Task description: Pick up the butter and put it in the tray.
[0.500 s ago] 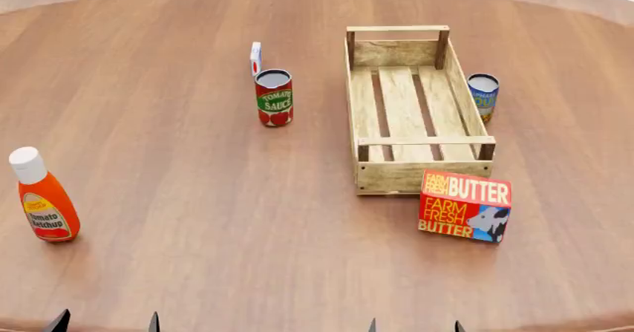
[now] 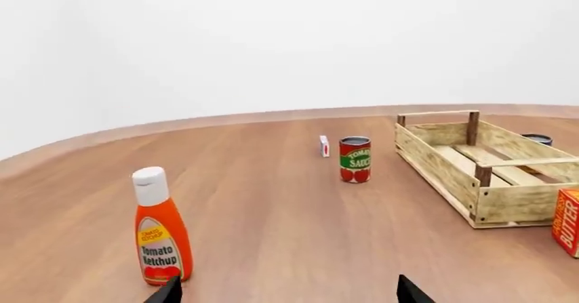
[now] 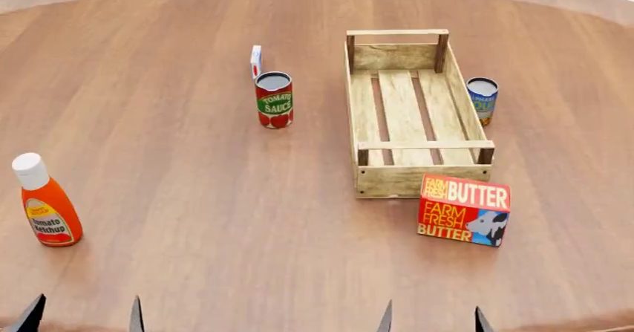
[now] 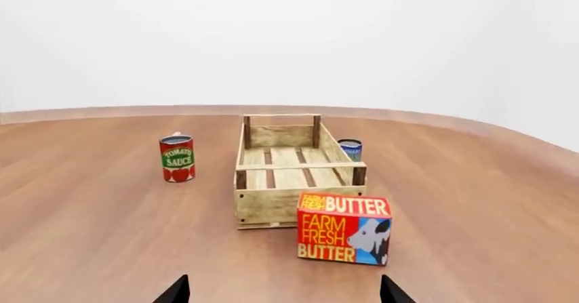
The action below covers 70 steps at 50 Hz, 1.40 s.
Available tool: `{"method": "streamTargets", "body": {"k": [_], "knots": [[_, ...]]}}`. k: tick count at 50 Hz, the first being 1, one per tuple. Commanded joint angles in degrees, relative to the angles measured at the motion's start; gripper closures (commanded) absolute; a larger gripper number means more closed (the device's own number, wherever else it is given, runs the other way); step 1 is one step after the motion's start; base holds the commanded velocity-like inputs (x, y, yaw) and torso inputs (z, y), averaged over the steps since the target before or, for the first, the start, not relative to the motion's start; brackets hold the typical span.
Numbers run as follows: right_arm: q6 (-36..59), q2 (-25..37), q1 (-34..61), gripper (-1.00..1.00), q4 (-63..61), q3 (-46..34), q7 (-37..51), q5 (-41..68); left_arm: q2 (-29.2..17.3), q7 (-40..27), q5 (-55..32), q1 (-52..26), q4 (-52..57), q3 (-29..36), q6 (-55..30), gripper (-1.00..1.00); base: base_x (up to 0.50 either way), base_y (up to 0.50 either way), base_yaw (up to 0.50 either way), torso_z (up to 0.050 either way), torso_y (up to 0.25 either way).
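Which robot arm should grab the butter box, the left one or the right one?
Probably the right. The butter stands on the robot's right side, just ahead of the right tool, whose prongs are spread apart. The left tool sits far off, near the ketchup bottle.

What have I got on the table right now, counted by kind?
Cans: 2, red tomato sauce can and blue-labelled can
Cartons: 2, red-orange butter carton and tiny white-blue-red carton
Bottles: 1, orange ketchup bottle with white cap
Crates: 1, pale wooden slatted tray
Total: 6
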Motion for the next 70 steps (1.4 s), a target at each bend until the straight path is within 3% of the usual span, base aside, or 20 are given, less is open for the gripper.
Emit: {"method": "streamTargets", "body": {"k": [1, 13, 34, 70], "knots": [[4.7, 1.1, -0.3, -1.0, -13.3, 1.2, 0.7, -0.3, -0.1, -0.2, -0.9, 1.6, 13.1, -0.5, -4.8, -1.0, 0.0, 0.0, 0.0, 0.0, 0.0], [14.4, 2.9, 0.9, -1.0, -30.2, 0.8, 2.4, 0.0, -1.7, -1.3, -3.2, 2.4, 26.8, -0.6, -10.9, -1.0, 0.0, 0.0, 0.0, 0.0, 0.0], [15.6, 4.9, 1.7, -1.0, -29.8, -1.8, 6.2, -4.8, -3.6, -2.8, -5.4, 2.5, 29.6, -0.1, -12.3, -1.0, 0.01, 0.0, 0.0, 0.0, 0.0], [16.0, 6.7, 1.9, -1.0, -29.6, -3.3, 6.8, -2.4, -5.8, -4.9, -7.3, 2.6, 30.4, 1.2, -12.6, -1.0, 0.5, 0.0, 0.0, 0.0, 0.0]]}}
